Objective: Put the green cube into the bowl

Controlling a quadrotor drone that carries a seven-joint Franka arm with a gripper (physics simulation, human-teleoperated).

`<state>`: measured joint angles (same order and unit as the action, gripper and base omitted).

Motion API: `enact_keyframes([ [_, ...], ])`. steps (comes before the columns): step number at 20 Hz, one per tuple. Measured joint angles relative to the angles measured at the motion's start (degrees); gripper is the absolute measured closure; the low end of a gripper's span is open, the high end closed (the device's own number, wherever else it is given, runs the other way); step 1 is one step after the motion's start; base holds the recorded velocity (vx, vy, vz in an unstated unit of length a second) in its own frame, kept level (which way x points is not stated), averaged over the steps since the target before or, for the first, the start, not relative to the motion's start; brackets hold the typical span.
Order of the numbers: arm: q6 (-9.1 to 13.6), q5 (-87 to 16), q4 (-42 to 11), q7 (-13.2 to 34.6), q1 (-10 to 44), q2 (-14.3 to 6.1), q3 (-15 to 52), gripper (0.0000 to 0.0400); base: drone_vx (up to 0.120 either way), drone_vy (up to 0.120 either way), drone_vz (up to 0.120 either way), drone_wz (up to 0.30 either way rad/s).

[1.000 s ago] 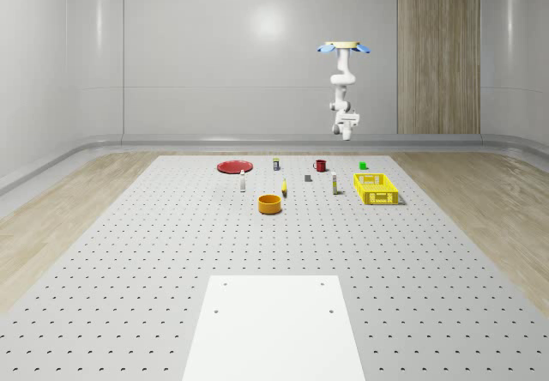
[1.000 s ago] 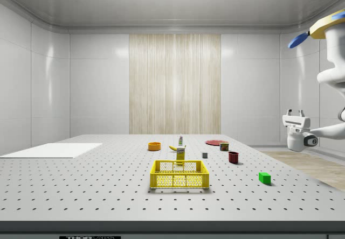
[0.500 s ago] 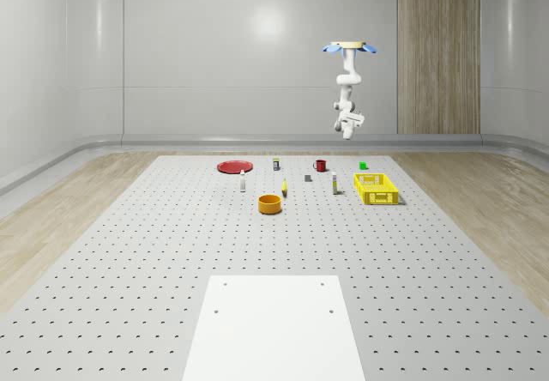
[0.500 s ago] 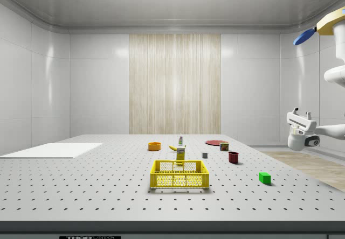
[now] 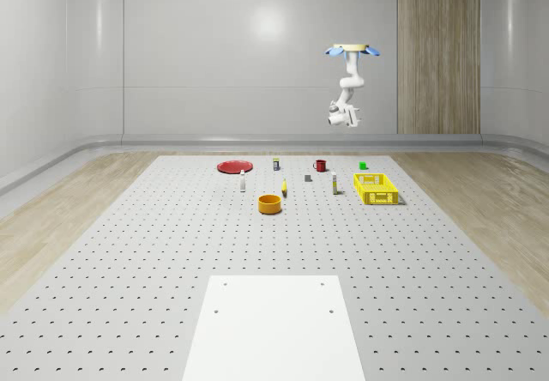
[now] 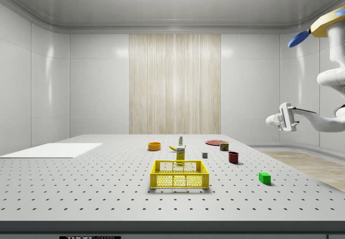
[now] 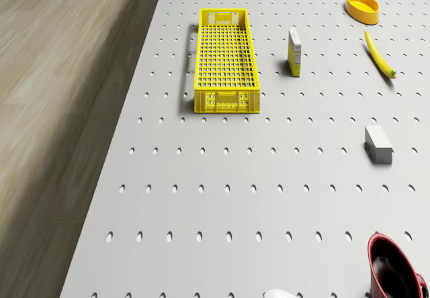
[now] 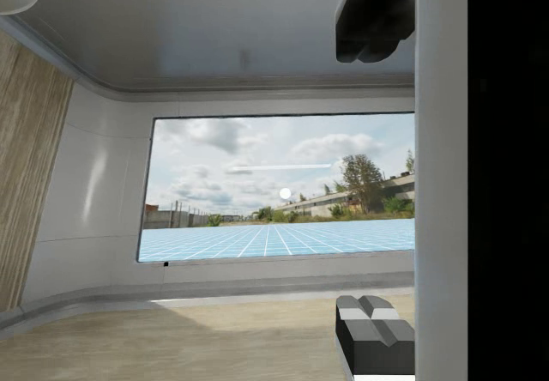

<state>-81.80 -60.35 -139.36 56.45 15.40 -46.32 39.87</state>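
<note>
- whole-scene view: your drone (image 5: 352,51) hovers high above the far edge of the table (image 5: 129,252), with the arm hanging under it and the gripper (image 5: 334,118) held well up in the air. the green cube (image 5: 363,166) sits on the table near that far edge, at about 12 o'clock from the yellow crate (image 5: 376,188) and at 3 o'clock from the red mug (image 5: 320,166). the orange bowl (image 5: 270,203) stands well apart from the cube, at roughly 8 o'clock from it, with the banana (image 5: 284,189) just beside the bowl. the red plate (image 5: 234,166) lies at about 11 o'clock from the bowl.
- side view: you see the gripper (image 6: 278,120) turned sideways, pointing toward the view's right, high above the table and well apart from the green cube (image 6: 264,177). the cube rests at 3 o'clock from the yellow crate (image 6: 179,175). the bowl (image 6: 154,146) is far behind the crate.
- drone view: below you lie the yellow crate (image 7: 223,60), a small box (image 7: 294,52), the bowl (image 7: 362,7), the banana (image 7: 379,54), a grey block (image 7: 378,143) and the red mug (image 7: 395,266).
- wrist view: two dark fingertips (image 8: 374,332) stand wide apart, so the claw is released and grasps nothing; it faces a wall window (image 8: 279,188).
</note>
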Motion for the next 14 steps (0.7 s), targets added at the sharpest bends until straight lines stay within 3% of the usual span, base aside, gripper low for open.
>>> enact_keyframes([
  [3,1.36,-19.21,-11.07,7.15,7.48,-2.52,9.99,0.0000,0.120,0.000,-0.120,0.000],
  [6,4.88,-34.43,-19.05,14.78,16.70,-4.86,17.63,0.0000,0.120,0.000,-0.120,0.000],
  [10,10.10,-46.14,-24.12,22.78,28.00,-7.71,24.29,0.0000,0.120,0.000,-0.120,0.000],
  [14,13.43,-51.11,-25.86,27.70,35.49,-10.14,28.01,0.0000,0.120,0.000,-0.120,0.000],
])
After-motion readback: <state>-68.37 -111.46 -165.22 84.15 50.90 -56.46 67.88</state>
